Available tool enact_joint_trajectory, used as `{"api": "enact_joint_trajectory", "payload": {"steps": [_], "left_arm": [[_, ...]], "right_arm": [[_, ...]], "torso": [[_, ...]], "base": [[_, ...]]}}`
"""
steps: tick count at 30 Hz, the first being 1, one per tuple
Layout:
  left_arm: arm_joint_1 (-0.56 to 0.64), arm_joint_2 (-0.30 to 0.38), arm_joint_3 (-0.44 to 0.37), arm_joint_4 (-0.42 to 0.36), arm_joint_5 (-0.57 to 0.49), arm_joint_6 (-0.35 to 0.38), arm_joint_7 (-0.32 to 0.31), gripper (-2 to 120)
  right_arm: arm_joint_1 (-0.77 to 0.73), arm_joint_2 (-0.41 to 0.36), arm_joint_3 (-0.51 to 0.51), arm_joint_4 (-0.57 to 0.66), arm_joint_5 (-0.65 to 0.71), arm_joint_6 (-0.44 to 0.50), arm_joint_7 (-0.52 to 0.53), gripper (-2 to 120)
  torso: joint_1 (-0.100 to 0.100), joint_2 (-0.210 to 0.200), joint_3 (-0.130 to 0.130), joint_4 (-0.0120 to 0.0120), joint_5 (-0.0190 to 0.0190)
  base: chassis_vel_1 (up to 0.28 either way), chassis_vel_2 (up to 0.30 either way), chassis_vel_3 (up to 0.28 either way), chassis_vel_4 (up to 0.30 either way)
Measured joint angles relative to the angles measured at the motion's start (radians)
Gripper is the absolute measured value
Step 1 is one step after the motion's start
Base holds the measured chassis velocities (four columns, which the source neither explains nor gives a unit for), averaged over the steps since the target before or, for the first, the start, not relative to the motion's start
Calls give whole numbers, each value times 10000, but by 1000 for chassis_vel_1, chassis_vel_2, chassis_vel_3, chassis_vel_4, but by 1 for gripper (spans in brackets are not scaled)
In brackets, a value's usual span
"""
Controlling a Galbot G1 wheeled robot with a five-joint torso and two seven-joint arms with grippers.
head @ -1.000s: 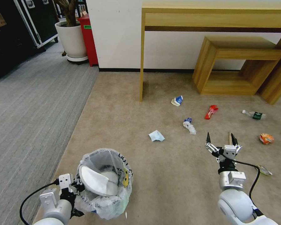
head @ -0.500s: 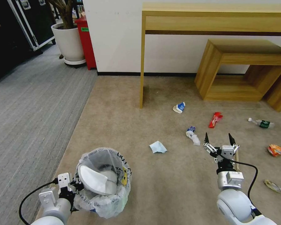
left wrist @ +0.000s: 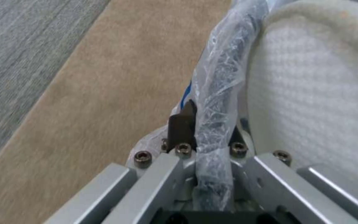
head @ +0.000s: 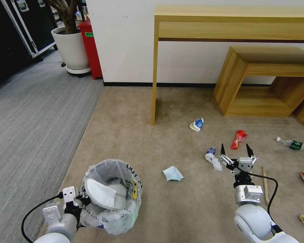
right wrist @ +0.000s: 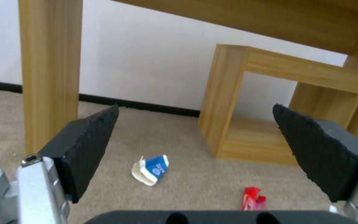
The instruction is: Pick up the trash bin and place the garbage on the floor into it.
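The left gripper (head: 80, 199) is clamped on the crinkly bag rim of the round trash bin (head: 113, 197), near left on the beige carpet (head: 131, 135). A pale blue mask lies between it and the right gripper (head: 234, 150), fingers spread wide, near scattered wrappers (head: 196, 124).

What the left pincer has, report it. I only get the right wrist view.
Observer: The left pincer is shut on the bag-lined rim of the trash bin, low at the robot's left.
Operator: List what's in the bin.
Observer: A white slipper leans inside; I can't tell what lies under it.
Operator: Name litter my view misses.
Observer: A pale blue mask lies on the carpet, between the bin and the open right pincer.
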Motion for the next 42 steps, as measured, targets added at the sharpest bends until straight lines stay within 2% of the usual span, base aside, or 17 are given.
{"api": "enact_joint_trajectory", "payload": {"steps": [13, 18, 19, 20, 24, 26, 28, 29, 31, 33, 34, 36, 37, 39, 42], "left_arm": [[9, -114, 62, 120, 148, -105, 7, 0], [-23, -118, 76, 208, 143, -106, 9, 0], [-49, -118, 85, 249, 138, -110, 9, 0], [-49, -118, 85, 249, 138, -110, 9, 0], [-214, -139, 161, 389, 123, -138, 1, 0], [-231, -142, 171, 408, 123, -140, 0, 0], [-384, -164, 252, 551, 130, -181, -8, 0], [-384, -164, 252, 551, 130, -181, -8, 0], [-508, -193, 324, 659, 135, -196, -11, 0], [-598, -228, 394, 763, 166, -223, -17, 0], [-598, -228, 394, 763, 166, -223, -17, 0], [-653, -266, 450, 856, 194, -236, -18, 0], [-653, -266, 450, 856, 194, -236, -18, 0], [-681, -288, 483, 922, 227, -272, -22, 0], [-692, -293, 486, 943, 229, -284, -22, 0]], "right_arm": [[161, -26, -251, -167, -112, 265, -96, 96], [35, -366, -522, 54, 440, 53, -447, 100], [-44, -573, -705, 248, 1092, -272, -489, 100], [-44, -573, -705, 248, 1092, -272, -489, 100], [-428, -1539, -1166, 1108, 3326, -2106, -117, 100], [-453, -1657, -1203, 1197, 3591, -2344, -32, 100], [-483, -2277, -1460, 1602, 5027, -3429, 292, 100], [-483, -2277, -1460, 1602, 5027, -3429, 292, 100], [-293, -2436, -1860, 1703, 5967, -3990, 736, 100], [-95, -2331, -2185, 1898, 6742, -4603, 1385, 100], [-95, -2331, -2185, 1898, 6742, -4603, 1385, 100], [119, -2066, -2513, 2121, 7482, -5468, 2206, 100], [119, -2066, -2513, 2121, 7482, -5468, 2206, 100], [362, -1777, -2878, 2149, 7920, -6319, 2712, 100], [686, -1499, -3299, 1815, 7951, -6542, 2837, 100]], "torso": [[0, -1, 3, 0, -3], [0, 0, 0, 2, -2], [0, -1, -1, 1, -3], [0, -1, -1, 1, -3], [-1, 0, -1, -2, -3], [-1, 0, -1, -1, -3], [-1, 0, -1, 1, -6], [-1, 0, -1, 1, -6], [-1, 0, 0, 0, 1], [-1, 0, 0, 0, -5], [-1, 0, 0, 0, -5], [-1, 0, -1, 1, 1], [-1, 0, -1, 1, 1], [-1, 0, 0, 0, -4], [-1, 0, 0, -1, -3]], "base": [[-163, 158, 168, -159], [-26, 42, 43, -32], [0, 0, 0, 0], [0, 0, 0, 0], [0, 0, 0, 0], [0, 0, 0, 0], [0, 0, 0, 0], [0, 0, 0, 0], [0, 0, 0, 0], [0, 0, 0, 0], [0, 0, 0, 0], [0, 0, 0, 0], [0, 0, 0, 0], [0, 0, 0, 0], [0, 0, 0, 0]]}}
